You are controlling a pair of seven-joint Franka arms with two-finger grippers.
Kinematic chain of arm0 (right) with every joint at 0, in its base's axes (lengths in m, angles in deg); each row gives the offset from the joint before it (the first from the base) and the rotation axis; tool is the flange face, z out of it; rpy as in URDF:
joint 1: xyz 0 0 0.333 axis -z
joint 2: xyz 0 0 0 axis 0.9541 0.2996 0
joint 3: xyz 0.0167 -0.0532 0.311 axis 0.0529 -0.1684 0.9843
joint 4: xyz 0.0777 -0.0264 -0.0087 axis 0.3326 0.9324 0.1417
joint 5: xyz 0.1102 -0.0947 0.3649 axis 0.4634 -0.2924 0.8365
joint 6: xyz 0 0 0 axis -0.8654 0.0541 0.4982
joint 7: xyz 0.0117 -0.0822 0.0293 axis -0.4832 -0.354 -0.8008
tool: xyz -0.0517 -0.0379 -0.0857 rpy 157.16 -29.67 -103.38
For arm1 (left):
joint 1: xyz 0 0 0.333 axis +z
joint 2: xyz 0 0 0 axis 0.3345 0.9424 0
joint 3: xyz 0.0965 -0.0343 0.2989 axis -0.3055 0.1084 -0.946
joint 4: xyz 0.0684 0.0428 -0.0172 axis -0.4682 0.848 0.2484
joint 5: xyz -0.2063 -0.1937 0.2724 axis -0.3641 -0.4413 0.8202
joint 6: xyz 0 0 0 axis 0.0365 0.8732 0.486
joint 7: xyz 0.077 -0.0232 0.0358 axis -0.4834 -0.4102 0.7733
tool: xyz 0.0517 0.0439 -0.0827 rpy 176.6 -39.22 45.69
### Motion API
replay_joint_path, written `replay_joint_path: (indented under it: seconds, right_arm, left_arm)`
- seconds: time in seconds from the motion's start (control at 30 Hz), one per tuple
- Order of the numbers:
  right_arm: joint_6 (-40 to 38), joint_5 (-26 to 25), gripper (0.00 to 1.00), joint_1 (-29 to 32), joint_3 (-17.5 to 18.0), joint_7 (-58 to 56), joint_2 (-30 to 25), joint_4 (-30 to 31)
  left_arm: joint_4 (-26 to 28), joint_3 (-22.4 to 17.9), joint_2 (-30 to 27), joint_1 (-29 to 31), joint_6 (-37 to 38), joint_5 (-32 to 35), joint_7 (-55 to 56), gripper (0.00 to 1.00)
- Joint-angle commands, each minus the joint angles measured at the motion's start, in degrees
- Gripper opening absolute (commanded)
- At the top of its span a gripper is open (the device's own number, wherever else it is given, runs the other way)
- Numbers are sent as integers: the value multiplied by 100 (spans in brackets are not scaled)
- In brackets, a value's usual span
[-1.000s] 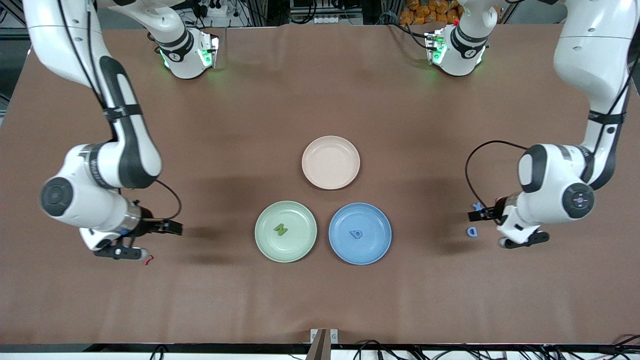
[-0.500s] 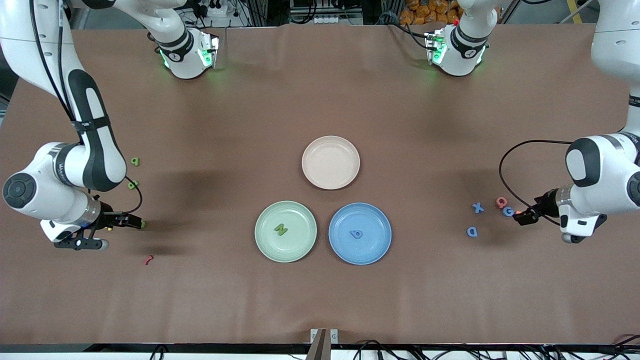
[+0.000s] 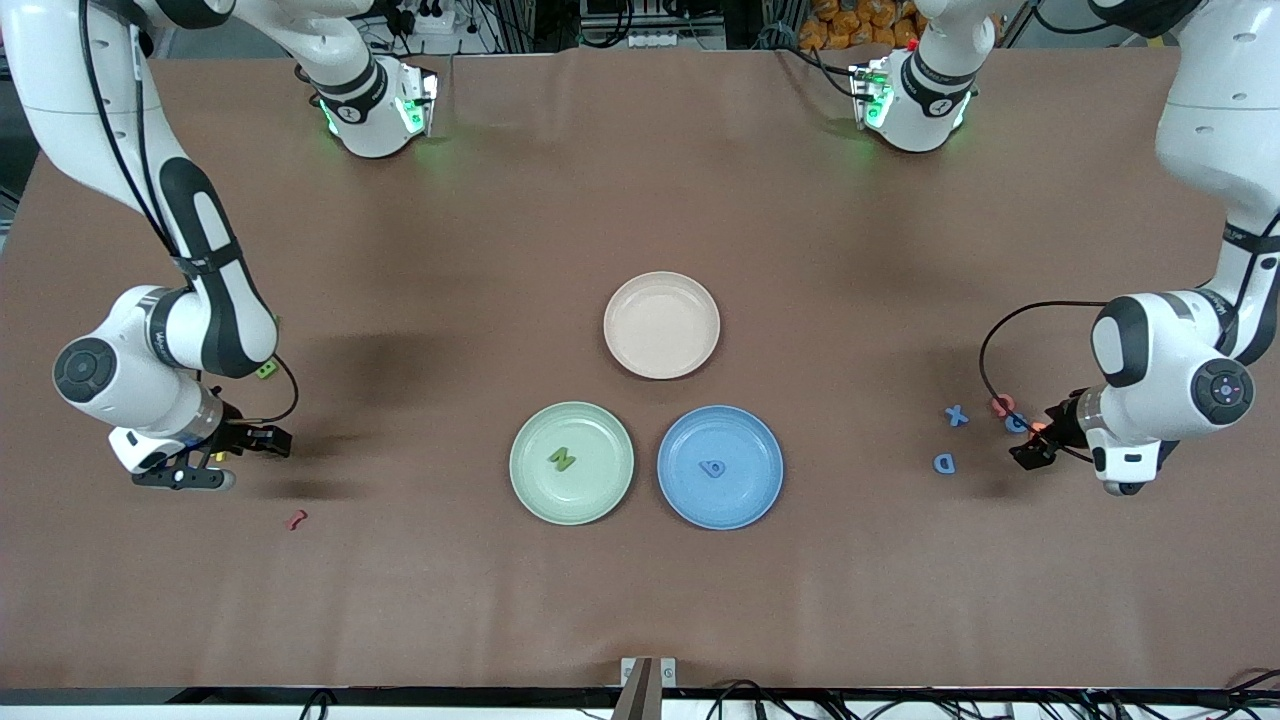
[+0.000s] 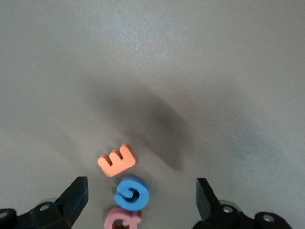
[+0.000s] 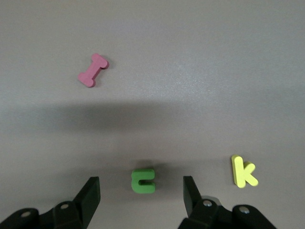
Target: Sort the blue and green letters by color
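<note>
My left gripper [image 3: 1032, 452] is open, low over the blue G [image 3: 1017, 423], which lies between its open jaws in the left wrist view [image 4: 132, 192]. Blue X [image 3: 957, 415] and blue D [image 3: 944, 463] lie beside it on the table. Blue b [image 3: 712, 467] lies in the blue plate [image 3: 685, 440]. My right gripper [image 3: 272, 440] is open, low over the green U [image 5: 143, 181] between its jaws. Green N [image 3: 562, 459] lies in the green plate [image 3: 530, 435]. Another green letter [image 3: 266, 370] lies by the right arm.
A pink Q [image 4: 123, 219] and an orange E [image 4: 117, 160] touch or nearly touch the blue G. A yellow K [image 5: 243, 171] and a red piece [image 3: 296, 519] lie near the green U. An empty beige plate [image 3: 662, 325] stands farther from the camera than the two colored plates.
Both arms swung out toward their table ends, uncovering letters, then came back a little inward. Both grippers now hang lower over the letter groups. No letter has moved.
</note>
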State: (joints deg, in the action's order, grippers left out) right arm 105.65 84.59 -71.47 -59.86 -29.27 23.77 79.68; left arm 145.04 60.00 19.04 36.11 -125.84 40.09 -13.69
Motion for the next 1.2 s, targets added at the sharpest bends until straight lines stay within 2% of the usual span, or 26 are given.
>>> replay_joint_path:
  seconds: [0.0, 0.53, 0.9, 1.0, 1.03, 1.17]
  right_arm:
    - [254, -67, 78, 110, 87, -110, 113, 63]
    - [430, -41, 64, 101, 87, -110, 307, 90]
    - [474, -41, 21, 92, 87, -110, 351, 90]
    - [457, -41, 3, 66, 96, -102, 342, 90]
    - [422, -41, 0, 66, 122, -84, 324, 72]
    - [308, -24, 0, 39, 297, 65, 175, 19]
  left_arm:
    - [16, 21, 72, 39, -116, 191, 167, 100]
    - [323, 30, 10, 57, -108, 182, 211, 100]
    - [429, 48, -34, 48, -108, 165, 220, 100]
    - [455, 56, -78, 48, -99, 156, 220, 100]
    - [473, 56, -87, 48, -99, 147, 220, 100]
    - [517, 65, -122, 48, -99, 121, 220, 100]
